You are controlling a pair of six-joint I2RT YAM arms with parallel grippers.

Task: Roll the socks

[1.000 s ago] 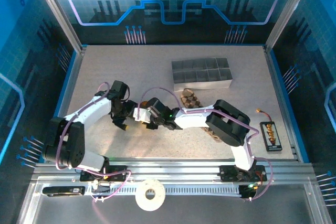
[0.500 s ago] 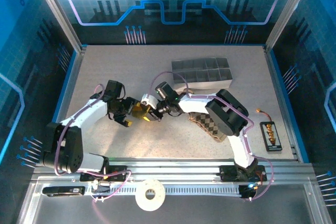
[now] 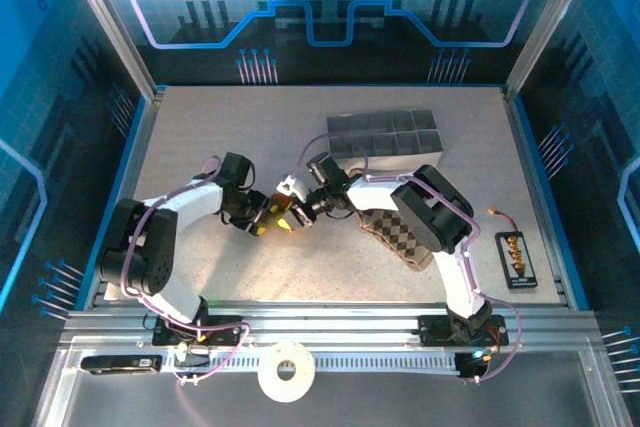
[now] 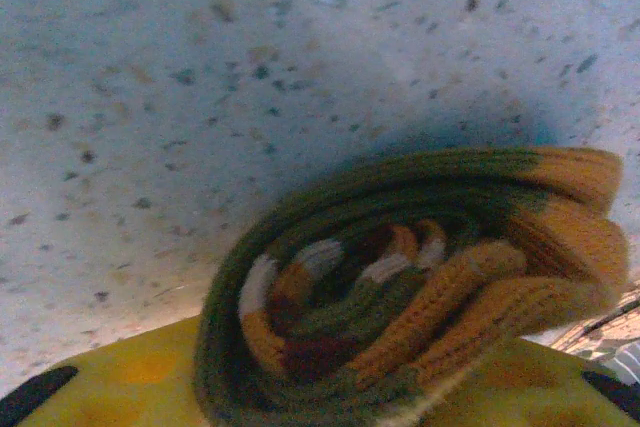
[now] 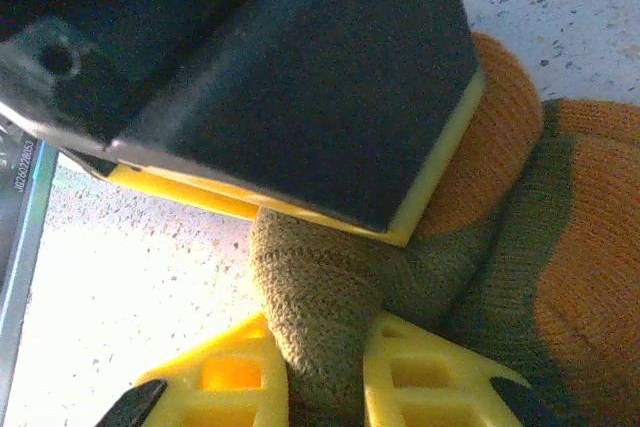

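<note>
The olive-green sock with orange and cream stripes is wound into a tight spiral roll, seen end-on just above the speckled table. My left gripper is closing on the roll, its yellow fingers hugging the lower side. My right gripper faces it and pinches a fold of the olive-green sock between its yellow fingers. From above the two grippers meet left of centre at the sock. The brown and tan checked sock lies flat, partly under the right arm.
A grey compartment tray stands behind the right arm. A small black board with orange connectors lies at the right edge. A white tape roll sits on the front rail. Bare table stretches left and behind the left arm.
The right arm has swung back partly off the checked sock, more of which now shows. Both grippers have shifted and closed in together on the olive-green roll.
</note>
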